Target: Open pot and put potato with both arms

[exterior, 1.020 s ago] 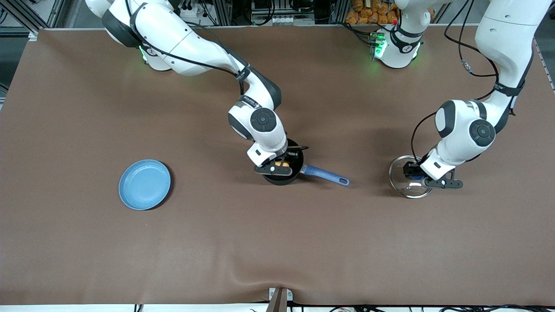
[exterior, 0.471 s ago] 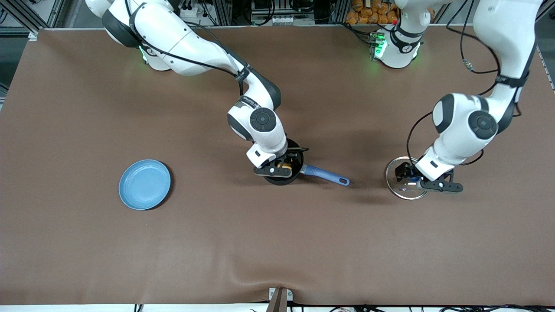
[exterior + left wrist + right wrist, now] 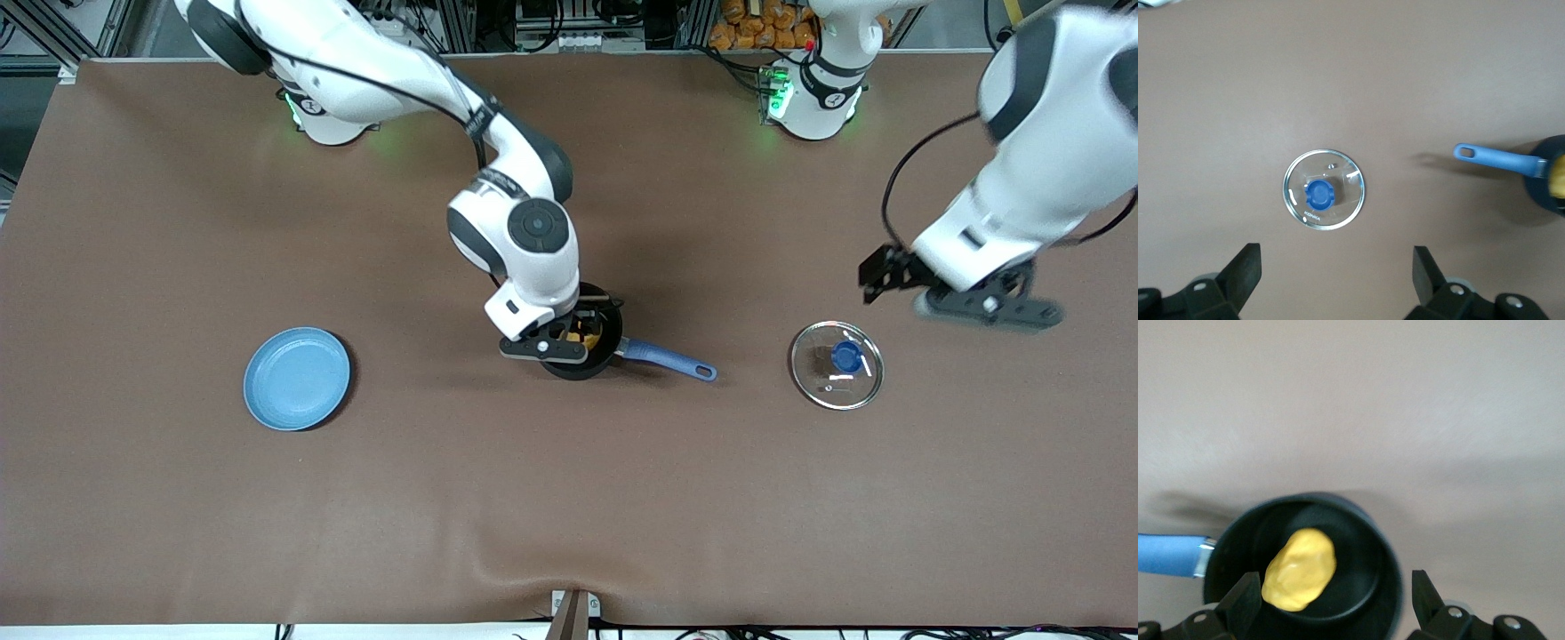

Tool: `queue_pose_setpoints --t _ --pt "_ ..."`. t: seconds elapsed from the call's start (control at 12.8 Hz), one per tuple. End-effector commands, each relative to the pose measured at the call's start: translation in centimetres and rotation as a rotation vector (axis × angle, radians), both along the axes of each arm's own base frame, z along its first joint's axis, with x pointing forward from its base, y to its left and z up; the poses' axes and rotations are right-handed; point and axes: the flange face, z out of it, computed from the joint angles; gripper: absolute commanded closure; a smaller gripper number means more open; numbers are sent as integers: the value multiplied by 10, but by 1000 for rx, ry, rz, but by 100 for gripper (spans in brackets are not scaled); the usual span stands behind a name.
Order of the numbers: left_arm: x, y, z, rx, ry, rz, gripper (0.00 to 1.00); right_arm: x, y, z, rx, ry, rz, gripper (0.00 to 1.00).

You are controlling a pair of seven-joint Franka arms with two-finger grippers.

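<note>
**Potato sitting in the open pot, both grippers empty above the desk**

The potato (image 3: 1300, 569) is lying inside the pot (image 3: 582, 345), which is standing uncovered near the middle of the desk (image 3: 569, 498). The right gripper (image 3: 556, 342) is hanging directly over the pot with its jaws spread wide and gripping nothing. The left gripper (image 3: 1335, 283) is hovering over bare desk toward the left arm's end, beside the glass lid (image 3: 837, 364), its jaws likewise spread wide and empty. The lid is lying flat on the desk, well apart from the pot, knob up.

Judging from this, little risk is sitting with the right gripper: its jaws are hanging well above the pot's rim, so sideways drift while rising should not be clipping the rim or the blue handle (image 3: 669, 359) and dragging or tipping the pot. A blue plate (image 3: 297, 378) is resting toward the right arm's end, out of the way.

The right wrist view is showing the potato whole on the pot's floor; the front view is giving only an orange sliver past the gripper. The left wrist view is showing the lid's blue knob (image 3: 1318, 194) clear of the jaws.
</note>
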Motion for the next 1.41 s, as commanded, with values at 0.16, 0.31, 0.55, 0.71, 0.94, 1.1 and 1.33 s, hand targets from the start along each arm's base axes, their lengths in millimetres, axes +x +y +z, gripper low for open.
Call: queue_pose_setpoints --t 0.16,0.31,0.55,0.71,0.94,1.1,1.33 --pt "2 19 44 -76 34 50 0 29 -113 130 -73 -70 -126 0" --pt "-8 37 57 -102 49 88 0 37 -157 164 -102 -68 -84 0" --pt "-12 51 66 -125 45 122 0 42 -232 201 -162 -11 -51 0" --pt "-14 60 65 -121 55 139 0 48 -284 219 -174 22 3 0" --pt "-15 61 67 -122 58 170 0 58 -380 232 -98 93 58 0" --pt "-15 61 67 -98 54 190 0 63 -428 230 -52 120 151 0" --pt "-20 65 71 -68 51 197 0 58 -459 231 -43 134 193 0"
